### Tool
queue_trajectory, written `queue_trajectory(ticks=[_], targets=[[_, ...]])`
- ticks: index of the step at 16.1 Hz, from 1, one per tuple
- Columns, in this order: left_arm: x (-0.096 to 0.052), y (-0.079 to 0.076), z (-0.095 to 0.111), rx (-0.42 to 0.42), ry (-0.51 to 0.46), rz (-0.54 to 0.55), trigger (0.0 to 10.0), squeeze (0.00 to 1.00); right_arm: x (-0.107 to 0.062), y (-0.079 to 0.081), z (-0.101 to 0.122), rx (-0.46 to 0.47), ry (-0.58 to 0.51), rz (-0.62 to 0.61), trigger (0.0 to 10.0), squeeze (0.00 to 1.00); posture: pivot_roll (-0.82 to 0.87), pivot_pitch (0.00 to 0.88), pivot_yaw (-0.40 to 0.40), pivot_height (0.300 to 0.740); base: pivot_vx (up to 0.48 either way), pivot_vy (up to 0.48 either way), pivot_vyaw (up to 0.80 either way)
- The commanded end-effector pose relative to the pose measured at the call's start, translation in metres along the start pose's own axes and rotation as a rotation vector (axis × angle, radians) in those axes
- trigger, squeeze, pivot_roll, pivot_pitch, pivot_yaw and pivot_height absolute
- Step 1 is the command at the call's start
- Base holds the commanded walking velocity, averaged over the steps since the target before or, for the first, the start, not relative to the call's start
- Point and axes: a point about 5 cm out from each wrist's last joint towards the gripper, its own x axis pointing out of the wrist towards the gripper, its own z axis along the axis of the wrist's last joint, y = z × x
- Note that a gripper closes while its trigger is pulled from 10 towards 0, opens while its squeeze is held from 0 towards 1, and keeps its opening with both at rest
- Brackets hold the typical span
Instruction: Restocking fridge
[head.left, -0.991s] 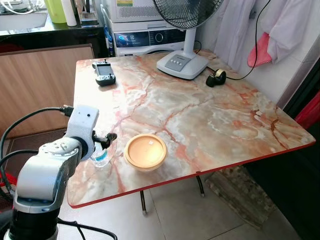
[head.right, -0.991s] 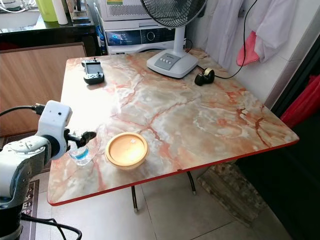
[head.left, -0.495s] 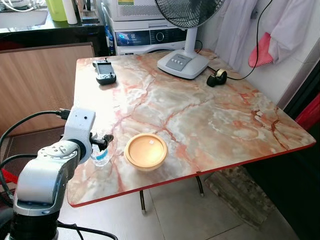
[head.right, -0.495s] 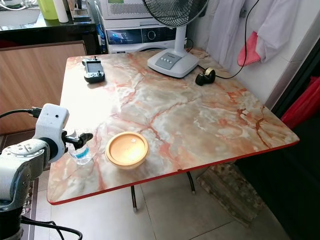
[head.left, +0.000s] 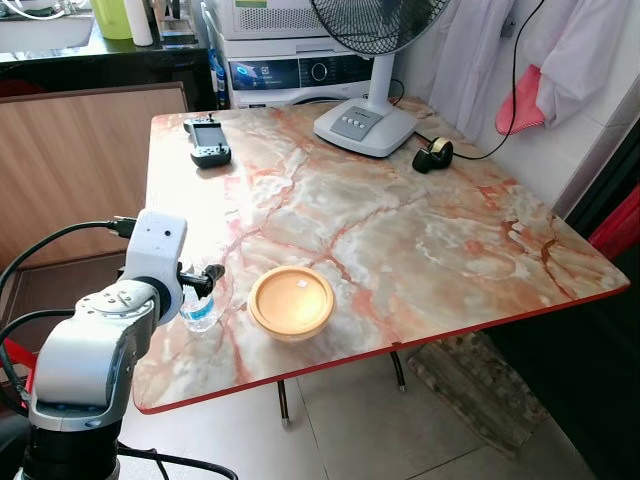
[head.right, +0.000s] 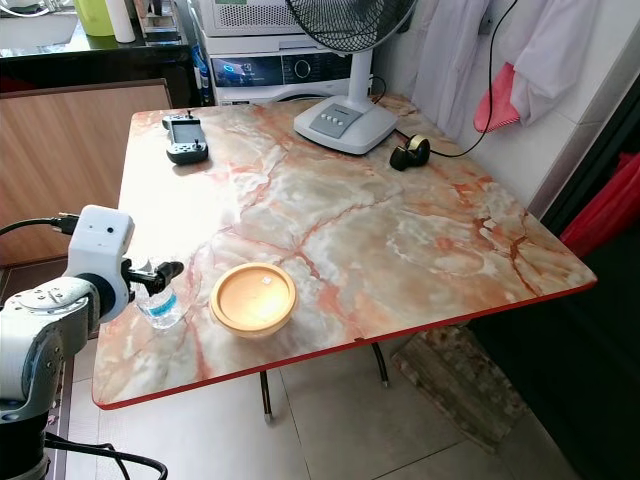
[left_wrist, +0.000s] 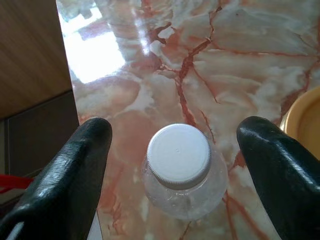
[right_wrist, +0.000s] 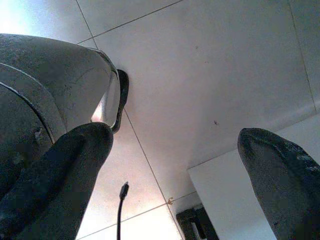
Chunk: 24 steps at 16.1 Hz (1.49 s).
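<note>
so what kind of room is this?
Probably a home kitchen or utility corner: a marble-pattern table with a pedestal fan, a white appliance behind, and a dark counter.

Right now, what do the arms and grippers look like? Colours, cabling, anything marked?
The left arm is silver-grey metal with rounded joints, ending in a boxy white wrist block with a small dark dot on top. A black cable plugs into that block and loops back. The left gripper has two thick, rounded matte black fingers. The right gripper has the same black fingers. No markings legible.
</note>
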Motion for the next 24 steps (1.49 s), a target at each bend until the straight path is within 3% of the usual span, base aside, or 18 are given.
queue_trajectory(ticks=[1, 7, 8, 9, 11, 12, 21, 24], targets=[[0.002, 0.000, -0.005, -0.001, 0.012, 0.017, 0.0, 0.00, 0.000, 0.004, -0.003, -0.013, 0.016, 0.030, 10.0, 0.00, 0.19, 0.000, -0.088, 0.740, 0.000, 0.000, 0.00], [0.004, -0.002, -0.007, -0.010, 0.021, 0.012, 0.0, 0.00, 0.000, 0.004, -0.003, -0.014, 0.015, 0.032, 10.0, 0.00, 0.19, 0.000, -0.087, 0.740, 0.000, 0.000, 0.00], [0.004, -0.002, -0.008, -0.010, 0.025, 0.011, 7.4, 0.00, 0.000, 0.005, -0.003, -0.014, 0.016, 0.033, 10.0, 0.00, 0.19, 0.000, -0.087, 0.740, 0.000, 0.000, 0.00], [0.005, -0.003, -0.008, -0.011, 0.025, 0.011, 10.0, 0.00, 0.000, 0.005, -0.003, -0.012, 0.016, 0.033, 10.0, 0.00, 0.19, 0.000, -0.086, 0.740, 0.000, 0.000, 0.00], [0.005, -0.002, -0.007, -0.013, 0.015, 0.019, 10.0, 0.00, 0.000, 0.005, -0.003, -0.012, 0.016, 0.033, 10.0, 0.00, 0.19, 0.000, -0.086, 0.740, 0.000, 0.000, 0.00], [0.005, 0.000, -0.003, -0.012, -0.005, 0.032, 0.0, 0.00, 0.000, 0.004, -0.003, -0.013, 0.016, 0.032, 10.0, 0.00, 0.19, 0.000, -0.086, 0.740, 0.000, 0.000, 0.00], [0.006, -0.003, -0.014, 0.011, 0.036, 0.015, 0.0, 0.00, 0.000, 0.005, -0.003, -0.015, 0.019, 0.039, 10.0, 0.00, 0.19, 0.000, -0.085, 0.740, 0.000, 0.000, 0.00], [0.007, 0.008, -0.011, 0.034, 0.008, 0.094, 0.0, 0.00, 0.000, 0.006, -0.004, -0.012, 0.020, 0.042, 10.0, 0.00, 0.19, 0.000, -0.082, 0.740, 0.000, 0.000, 0.00]])
